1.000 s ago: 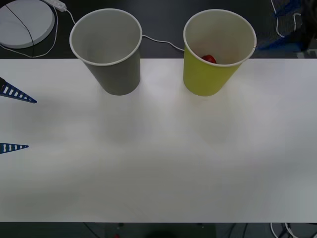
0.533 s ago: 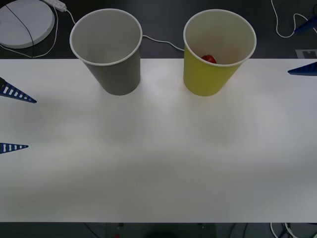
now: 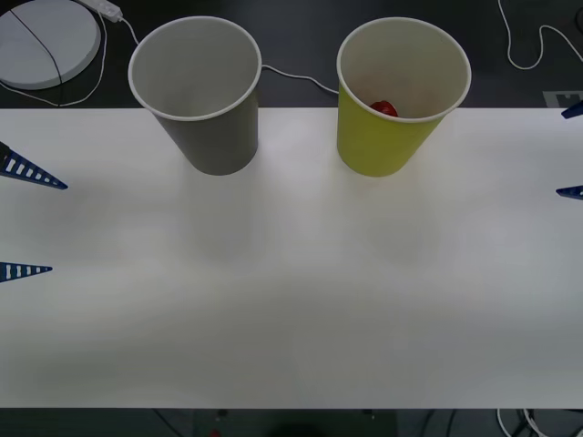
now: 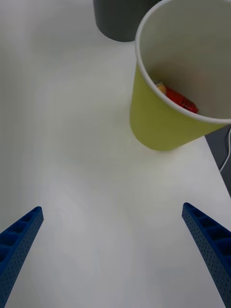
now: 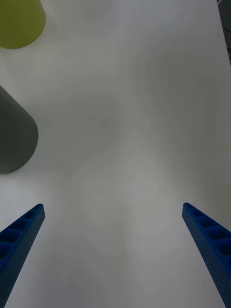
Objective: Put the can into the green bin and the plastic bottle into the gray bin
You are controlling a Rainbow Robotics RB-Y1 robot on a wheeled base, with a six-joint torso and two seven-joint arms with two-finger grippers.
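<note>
The gray bin (image 3: 217,146) stands upright at the table's back left, its whitish inside bare as far as I can see. To its right, the green bin (image 3: 373,147) stands upright. The can (image 3: 383,108) lies inside it, red and orange (image 4: 179,99) against the green bin's (image 4: 154,125) inner wall. The plastic bottle is out of view. My left gripper (image 3: 36,222) is open at the table's left edge, and my right gripper (image 3: 572,151) is open at the right edge. Neither holds anything (image 4: 111,208) (image 5: 113,207).
The white table (image 3: 291,300) spreads wide and bare in front of both bins. Behind its back edge, a white round disc (image 3: 46,41) and thin white cables (image 3: 296,76) lie on dark floor. The gray bin (image 5: 12,139) and the green bin (image 5: 19,19) show from the left wrist.
My right gripper has drawn back from beside the green bin's rim, toward me along the table's right edge. The left gripper, the bins and the can have not moved.
</note>
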